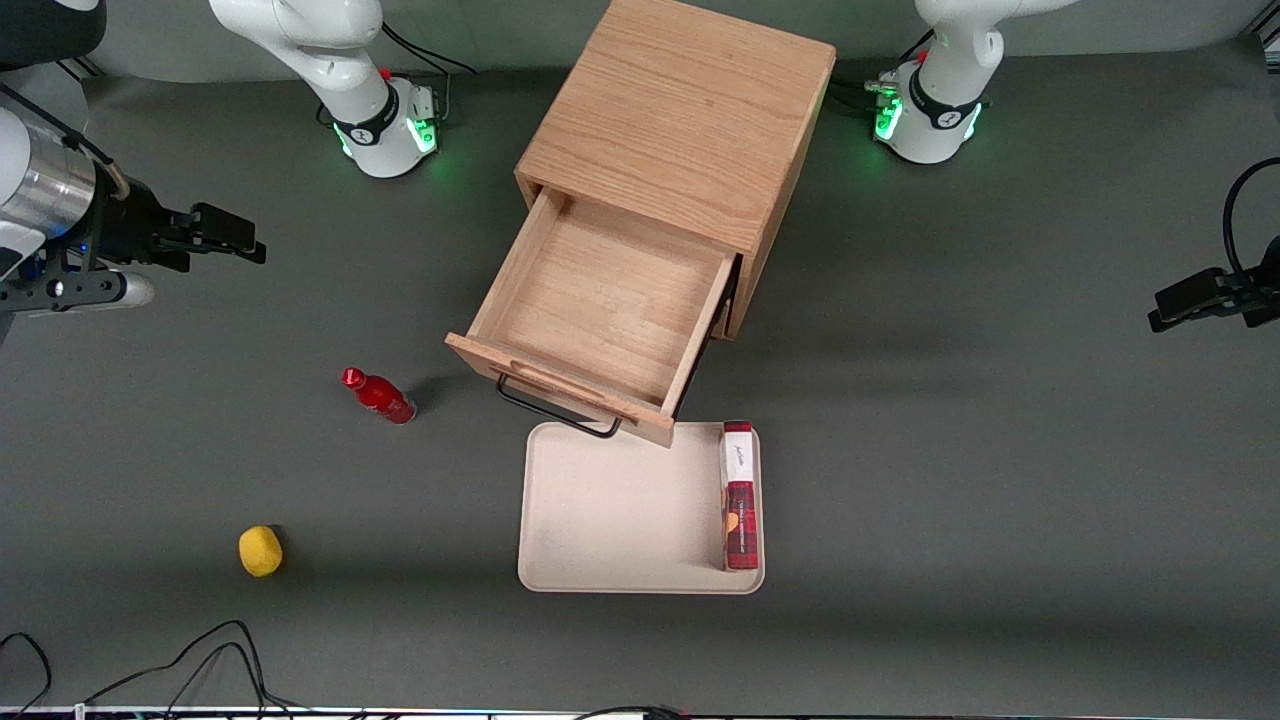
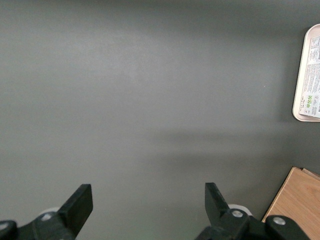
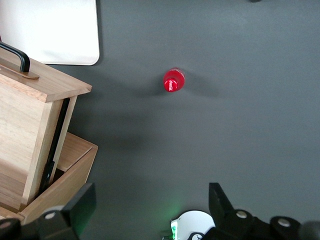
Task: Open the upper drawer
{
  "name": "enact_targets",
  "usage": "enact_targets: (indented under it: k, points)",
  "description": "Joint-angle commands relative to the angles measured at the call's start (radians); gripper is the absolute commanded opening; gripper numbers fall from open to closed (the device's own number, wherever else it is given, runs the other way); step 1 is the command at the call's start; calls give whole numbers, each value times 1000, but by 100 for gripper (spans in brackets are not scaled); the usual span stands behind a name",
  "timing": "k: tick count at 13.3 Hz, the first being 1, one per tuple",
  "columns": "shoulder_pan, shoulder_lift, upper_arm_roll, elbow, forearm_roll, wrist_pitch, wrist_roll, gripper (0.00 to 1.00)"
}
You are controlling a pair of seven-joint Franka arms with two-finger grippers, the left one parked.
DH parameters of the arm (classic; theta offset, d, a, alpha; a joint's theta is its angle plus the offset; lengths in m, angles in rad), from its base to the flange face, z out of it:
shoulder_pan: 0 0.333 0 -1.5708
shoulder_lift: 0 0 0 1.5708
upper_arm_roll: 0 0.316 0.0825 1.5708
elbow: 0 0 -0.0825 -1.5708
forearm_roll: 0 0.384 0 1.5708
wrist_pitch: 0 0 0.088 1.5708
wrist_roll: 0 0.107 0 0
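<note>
- A yellow ball point(image 1: 260, 551) lies on the table point(image 1: 1000, 480) nearest the front camera, toward the working arm's end.
- A cream tray point(image 1: 610, 520) sits near the middle of the table, with a red and white box point(image 1: 739, 497) standing along one of its edges.
- A red bottle point(image 1: 380, 396) stands farther from the camera than the ball, beside the drawer and apart from it; it also shows from above in the right wrist view point(image 3: 173, 80).
- The upper drawer point(image 1: 600, 310) is pulled well out of the wooden cabinet point(image 1: 680, 120), its inside bare, its front panel overhanging the tray's edge, and its black wire handle point(image 1: 555, 410) facing the camera.
- The gripper point(image 1: 215, 233) hangs above the table toward the working arm's end, well apart from the drawer and its handle; its fingers point(image 3: 82, 205) are spread wide with nothing between them.
</note>
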Motion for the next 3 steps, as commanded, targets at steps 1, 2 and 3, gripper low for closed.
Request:
enact_targets:
  k: [1, 2, 3]
  points:
    - [21, -15, -55, 11, 10, -8, 29, 100]
    - [88, -16, -119, 11, 10, -10, 34, 100]
    - [165, -18, -203, 10, 10, -13, 35, 100]
